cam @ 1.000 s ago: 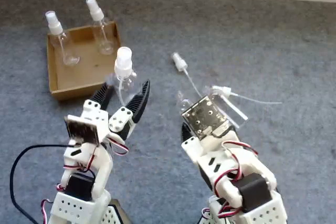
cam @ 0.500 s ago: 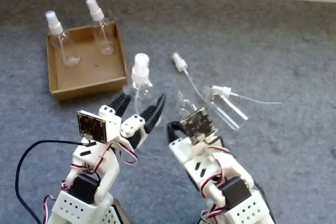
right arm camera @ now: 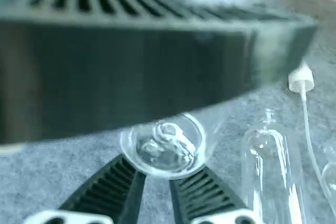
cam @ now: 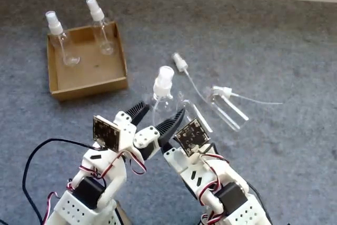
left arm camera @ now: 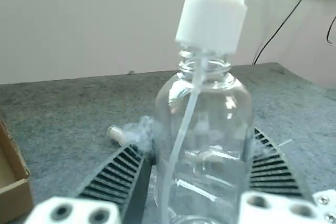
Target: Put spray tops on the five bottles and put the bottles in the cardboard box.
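Note:
My left gripper (cam: 157, 115) is shut on a clear upright bottle (cam: 160, 101), held above the carpet to the right of the cardboard box (cam: 58, 85). A white spray top (left arm camera: 215, 9) rests on its neck with the threads still showing. The fingers (left arm camera: 118, 169) press on both sides of the bottle (left arm camera: 202, 145). My right gripper (right arm camera: 156, 178) sits just below that bottle's round base (right arm camera: 163, 148), its fingers close together and holding nothing. Two capped bottles (cam: 63, 43) (cam: 102, 32) stand in the box.
A loose spray top (cam: 181, 64) with its tube lies on the grey carpet. Two clear bottles lie to the right, one (cam: 229, 108) with a spray top half in, the other (cam: 194, 111) beside my right arm. The lying bottle (right arm camera: 270, 177) is close by.
My left arm has carried the capped bottle rightward and nearer, away from the box. My right arm has drawn back from the lying bottles to under the held bottle.

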Robot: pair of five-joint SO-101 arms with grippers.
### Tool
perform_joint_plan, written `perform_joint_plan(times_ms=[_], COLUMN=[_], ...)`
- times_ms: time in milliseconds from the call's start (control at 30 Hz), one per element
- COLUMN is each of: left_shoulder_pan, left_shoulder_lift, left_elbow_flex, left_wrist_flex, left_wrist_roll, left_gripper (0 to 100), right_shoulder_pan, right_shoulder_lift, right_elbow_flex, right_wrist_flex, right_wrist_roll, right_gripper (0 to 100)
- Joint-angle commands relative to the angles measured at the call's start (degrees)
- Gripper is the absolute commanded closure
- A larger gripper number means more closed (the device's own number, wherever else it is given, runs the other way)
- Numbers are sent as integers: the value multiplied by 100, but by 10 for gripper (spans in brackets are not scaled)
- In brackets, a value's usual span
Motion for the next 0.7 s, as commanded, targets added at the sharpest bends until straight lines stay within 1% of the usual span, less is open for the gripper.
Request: perform_joint_plan(times_ms=[0, 100, 233, 300, 567, 667], left_shoulder_pan=[338, 365, 365, 365, 277, -163], left_shoulder_lift=[-4, -4, -4, -4, -13, -13], left_elbow_flex=[110, 110, 110, 110, 92, 84], left_wrist_flex=[378, 431, 440, 440, 404, 404], left_wrist_roll=[70, 62, 62, 62, 35, 35], left_gripper=[840, 840, 840, 840, 840, 840], right_shoulder_pan=[-31, 119, 743, 910, 936, 910], right_shoulder_lift=[-75, -75, -75, -75, -75, -75], right_elbow_flex=[-48, -48, -48, -48, 40, 233], right_wrist_flex=[-171, -180, -207, -207, -356, -365], right_wrist_roll=[-70, -70, -70, -70, -62, -62], right_gripper=[993, 993, 993, 993, 993, 993])
